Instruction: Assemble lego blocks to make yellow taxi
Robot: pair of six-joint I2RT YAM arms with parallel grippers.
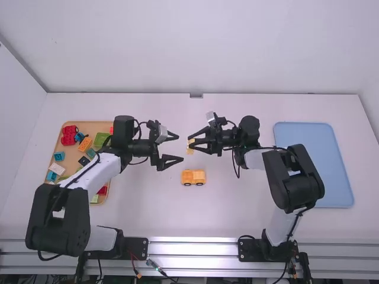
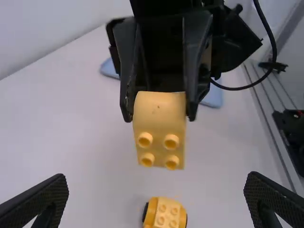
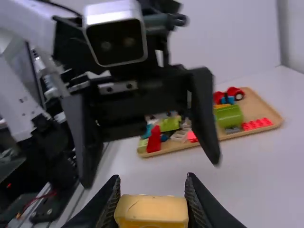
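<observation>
My right gripper (image 1: 199,141) holds a yellow block (image 1: 190,147) above the table, beyond the yellow car base (image 1: 193,177), which stands on its wheels. To the left, facing it, my left gripper (image 1: 172,148) is open with nothing between its fingers. In the left wrist view, the yellow block (image 2: 159,128) points its studs outward from the right gripper's fingers, and the car base (image 2: 165,214) lies below. The left gripper (image 2: 156,197) has its fingers wide apart. In the right wrist view, the right gripper (image 3: 152,190) is shut on the yellow block (image 3: 152,211).
A wooden tray (image 1: 112,127) of mixed coloured blocks stands at the left, partly under the left arm. On the right lies a blue tray (image 1: 331,171). Both grippers are above the middle of the white table (image 1: 231,216), facing each other.
</observation>
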